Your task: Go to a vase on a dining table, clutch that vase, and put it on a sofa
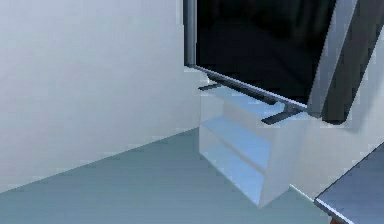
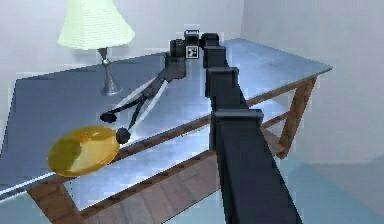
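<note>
An amber, flattened round glossy thing (image 2: 82,152), more dish than vase in outline, lies at the near left edge of a grey-blue dining table with brown wooden legs (image 2: 270,70). The gripper (image 2: 116,125) ends right beside it. I cannot tell whether they touch, but the thin fingers stand open and nothing is held. A cream-shaded lamp on a metal stem (image 2: 97,30) stands behind. The dark square arm (image 2: 235,130) crosses the tabletop. Ahead, a black flat television (image 1: 260,45), cut off at the top, sits on a white open shelf unit (image 1: 245,150) against a pale wall (image 1: 80,70), above blue-grey floor (image 1: 120,185).
</note>
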Robot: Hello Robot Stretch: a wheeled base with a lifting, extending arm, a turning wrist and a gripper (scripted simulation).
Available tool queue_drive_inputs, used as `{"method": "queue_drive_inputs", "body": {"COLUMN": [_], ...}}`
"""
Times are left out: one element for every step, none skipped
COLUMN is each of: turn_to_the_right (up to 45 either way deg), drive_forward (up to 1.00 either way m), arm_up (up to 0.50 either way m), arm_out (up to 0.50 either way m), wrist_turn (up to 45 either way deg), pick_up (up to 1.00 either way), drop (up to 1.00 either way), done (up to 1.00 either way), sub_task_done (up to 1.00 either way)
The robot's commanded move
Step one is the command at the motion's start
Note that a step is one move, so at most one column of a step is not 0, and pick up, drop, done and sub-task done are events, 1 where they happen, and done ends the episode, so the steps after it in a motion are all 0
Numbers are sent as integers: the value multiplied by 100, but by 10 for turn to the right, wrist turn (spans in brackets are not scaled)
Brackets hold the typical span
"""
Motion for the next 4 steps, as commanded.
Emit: {"method": "queue_drive_inputs", "body": {"turn_to_the_right": [0,-450,-180,0], "drive_forward": [0,0,0,100], "arm_up": [0,0,0,0], "arm_out": [-42,0,0,0], "wrist_turn": [0,0,0,0], "pick_up": [0,0,0,0], "drop": [0,0,0,0], "done": [0,0,0,0], "sub_task_done": [0,0,0,0]}}
